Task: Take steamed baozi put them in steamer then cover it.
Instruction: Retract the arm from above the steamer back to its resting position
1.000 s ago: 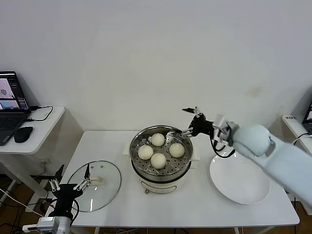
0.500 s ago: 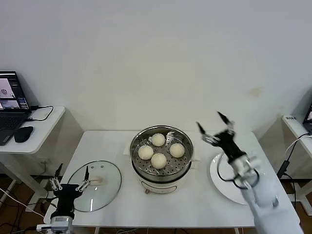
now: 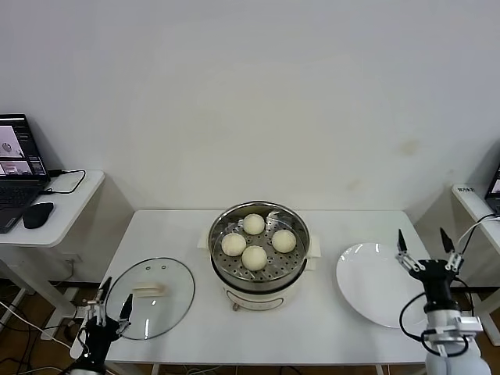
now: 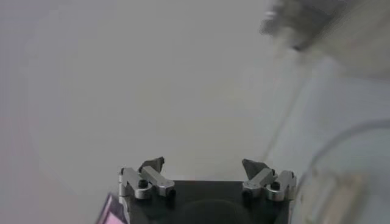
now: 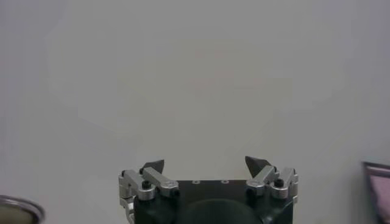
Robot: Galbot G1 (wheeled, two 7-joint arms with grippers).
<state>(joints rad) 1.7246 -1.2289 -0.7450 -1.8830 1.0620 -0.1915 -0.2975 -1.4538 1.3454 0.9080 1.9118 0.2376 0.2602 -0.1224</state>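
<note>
Several cream-white baozi [image 3: 254, 256] lie on the perforated tray inside the steel steamer [image 3: 258, 279] at the middle of the white table. The clear glass cover [image 3: 151, 298] with its cream bar handle lies flat on the table to the steamer's left. My left gripper [image 3: 108, 305] is open and empty, pointing up at the table's front left corner beside the cover. My right gripper [image 3: 426, 249] is open and empty, pointing up at the right edge beside the plate. The wrist views show open gripper jaws, left [image 4: 203, 165] and right [image 5: 205, 163], against the wall.
A white plate [image 3: 383, 285] lies on the table right of the steamer. A side desk with a laptop [image 3: 17, 162] and mouse [image 3: 37, 214] stands at the far left. Another desk edge [image 3: 473, 201] shows at the far right.
My right arm has pulled back from the steamer's rim, swung right and down past the plate, and now stands low at the right edge. My left gripper has dropped slightly lower.
</note>
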